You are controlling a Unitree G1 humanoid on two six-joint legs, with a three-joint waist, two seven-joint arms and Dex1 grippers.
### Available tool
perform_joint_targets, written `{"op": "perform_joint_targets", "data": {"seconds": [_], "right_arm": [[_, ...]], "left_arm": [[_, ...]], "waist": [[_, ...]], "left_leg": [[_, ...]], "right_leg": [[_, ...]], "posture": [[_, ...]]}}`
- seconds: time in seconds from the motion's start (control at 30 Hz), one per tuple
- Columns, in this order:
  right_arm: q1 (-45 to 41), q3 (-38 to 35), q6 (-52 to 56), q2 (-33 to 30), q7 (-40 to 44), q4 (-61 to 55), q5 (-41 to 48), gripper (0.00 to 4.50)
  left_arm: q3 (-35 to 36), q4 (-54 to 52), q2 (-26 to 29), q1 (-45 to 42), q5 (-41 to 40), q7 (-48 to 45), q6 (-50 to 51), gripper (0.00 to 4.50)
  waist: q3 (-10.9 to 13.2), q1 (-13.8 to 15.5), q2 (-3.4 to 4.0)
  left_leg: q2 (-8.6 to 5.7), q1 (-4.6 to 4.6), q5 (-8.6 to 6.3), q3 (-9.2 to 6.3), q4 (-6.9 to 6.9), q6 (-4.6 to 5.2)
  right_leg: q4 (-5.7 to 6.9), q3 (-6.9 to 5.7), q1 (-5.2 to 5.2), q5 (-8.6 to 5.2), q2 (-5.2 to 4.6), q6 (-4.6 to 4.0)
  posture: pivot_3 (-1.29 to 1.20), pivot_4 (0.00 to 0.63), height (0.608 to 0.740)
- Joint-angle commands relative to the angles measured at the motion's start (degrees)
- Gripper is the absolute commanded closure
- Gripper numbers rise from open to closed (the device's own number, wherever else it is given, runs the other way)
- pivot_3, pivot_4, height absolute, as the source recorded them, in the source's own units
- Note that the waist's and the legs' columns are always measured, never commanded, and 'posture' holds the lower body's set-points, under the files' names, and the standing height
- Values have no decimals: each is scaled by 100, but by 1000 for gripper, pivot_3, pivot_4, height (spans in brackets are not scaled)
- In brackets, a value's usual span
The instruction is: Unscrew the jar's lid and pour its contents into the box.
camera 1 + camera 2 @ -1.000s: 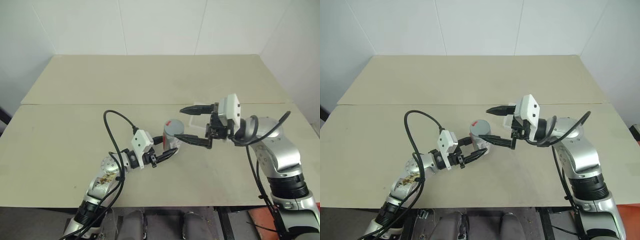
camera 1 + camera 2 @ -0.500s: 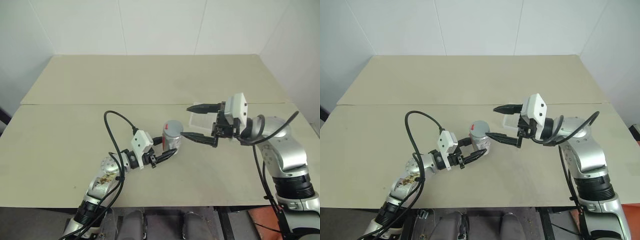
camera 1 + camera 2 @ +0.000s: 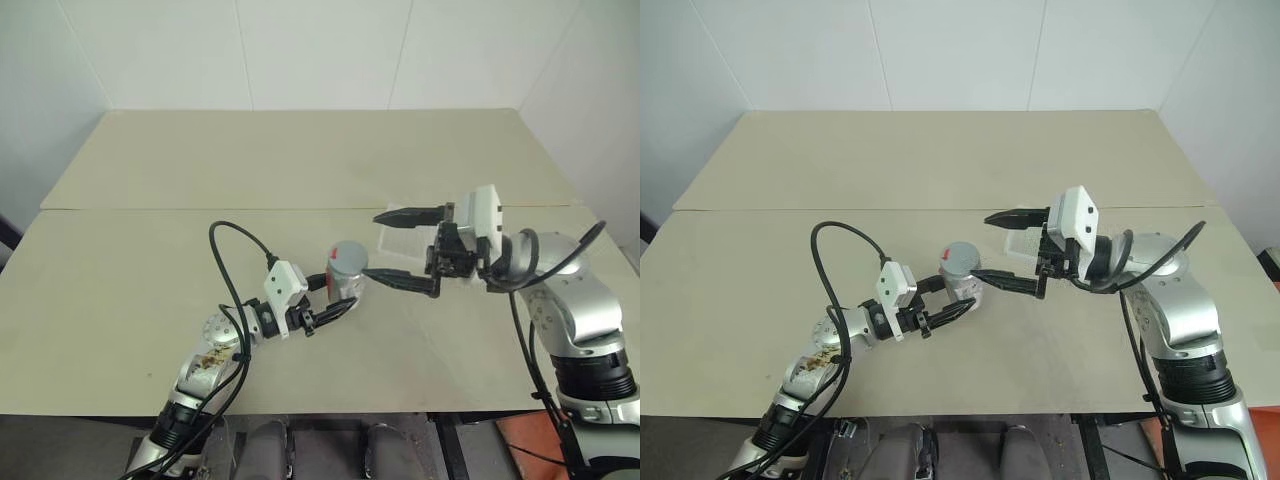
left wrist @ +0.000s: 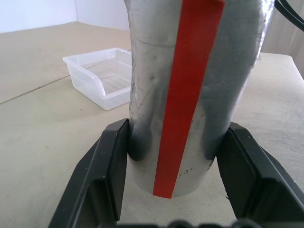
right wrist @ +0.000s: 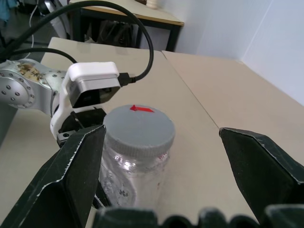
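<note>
Fingers of our left gripper clamp the jar upright near the table's middle; our right gripper stands wide beside the lid. We should centre, close squarely, then twist. Box waits nearby.

jar held above table, box right

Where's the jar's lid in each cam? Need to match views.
Left eye view: the lid, picture centre, atop the jar.
Right eye view: lid, centre.
Left wrist view: jar body fills the middle; I can't pick out the lid.
Right wrist view: lid, centre-left.
Shared landmark: red strip on the jar.
</note>
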Motion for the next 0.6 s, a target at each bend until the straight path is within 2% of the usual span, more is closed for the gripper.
{"op": "perform_joint_targets", "data": {"seconds": [0.03,0.3,0.6], "right_arm": [[-50,-26,44,83,8,-314,164,55],[-231,457,-188,585,-355,-218,-405,55],[-357,475,-167,781,-478,-75,-650,55]], "left_arm": [[6,-220,-21,-2,-20,-5,-147,2071],[-2,-218,-29,-3,-19,2,-165,2071],[3,-251,-31,24,-19,27,-160,2071]], "waist": [[0,0,0],[0,-3,0],[0,0,0]], "left_leg": [[0,0,0,0,0,0],[0,1,0,0,0,0],[-1,-1,0,0,1,0]], "right_leg": [[0,0,0,0,0,0],[1,0,-1,0,0,0],[0,-2,0,0,0,0]], "posture": [[0,150,740],[0,150,740],[0,150,740]]}}
